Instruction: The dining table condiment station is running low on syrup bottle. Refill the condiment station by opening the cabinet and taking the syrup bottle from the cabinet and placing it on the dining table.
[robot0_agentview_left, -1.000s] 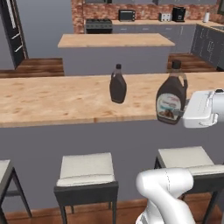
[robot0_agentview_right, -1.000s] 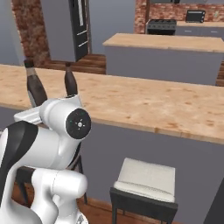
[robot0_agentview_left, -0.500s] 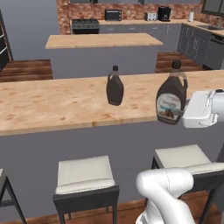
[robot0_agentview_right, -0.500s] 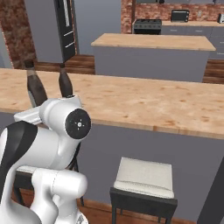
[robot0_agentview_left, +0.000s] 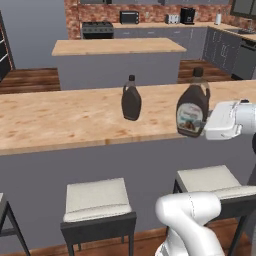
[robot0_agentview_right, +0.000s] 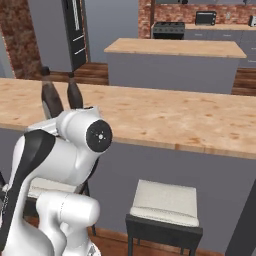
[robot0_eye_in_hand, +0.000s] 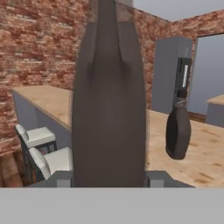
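The robot arm is white and smooth, with fat round parts. One joint has a dark round cap with a tiny white dot, and a black band runs down its side.

Matt dark-brown syrup bottle with a paper-like label, light wood-grain dining table, rough brick wall

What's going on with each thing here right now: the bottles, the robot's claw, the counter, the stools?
Held syrup bottle: upright, in the gripper, just above the dining table's near edge.
Second bottle: upright, standing on the table, capped.
Gripper: shut on the held bottle.
Dining table: bears one bottle.
Stools: unoccupied, tucked by the table.
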